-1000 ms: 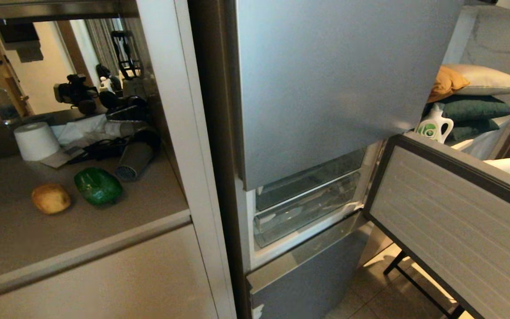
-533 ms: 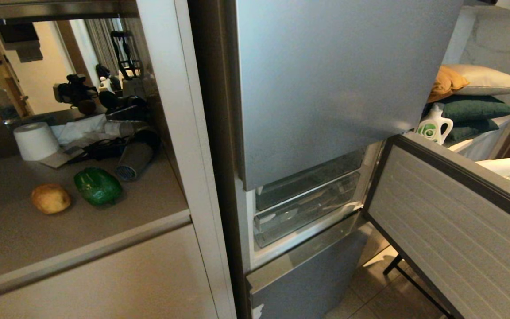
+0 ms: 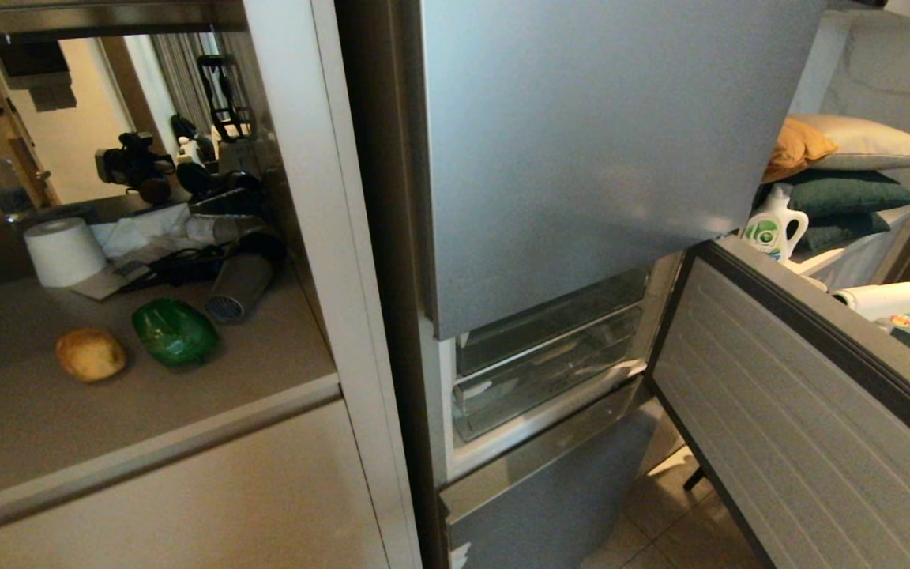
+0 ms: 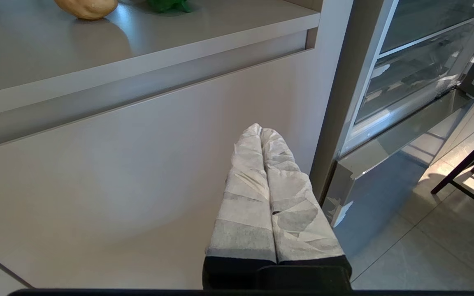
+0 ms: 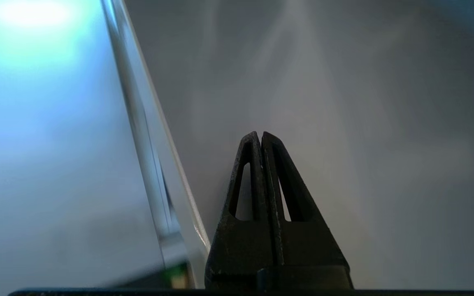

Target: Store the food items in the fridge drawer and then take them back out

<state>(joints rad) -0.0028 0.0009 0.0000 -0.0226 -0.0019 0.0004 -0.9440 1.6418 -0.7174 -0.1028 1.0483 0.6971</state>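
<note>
A potato (image 3: 91,355) and green pepper (image 3: 175,332) sit side by side on a beige counter (image 3: 147,411), left of the fridge. The clear drawer (image 3: 546,379) is pushed in, w/ the ribbed door (image 3: 802,427) swung open to its right. Left gripper (image 4: 261,130), 2 wrapped fingers pressed together & empty, hangs by the cabinet front below the counter. Right gripper (image 5: 260,133) is closed, empty, facing a plain grey surface.

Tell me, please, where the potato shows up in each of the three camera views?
Head view: the potato lies on the countertop, left of the green pepper.
Left wrist view: the potato is cut by the picture's upper edge, on that countertop.
Right wrist view: not in it.
Shared landmark: the green pepper beside it.
</note>
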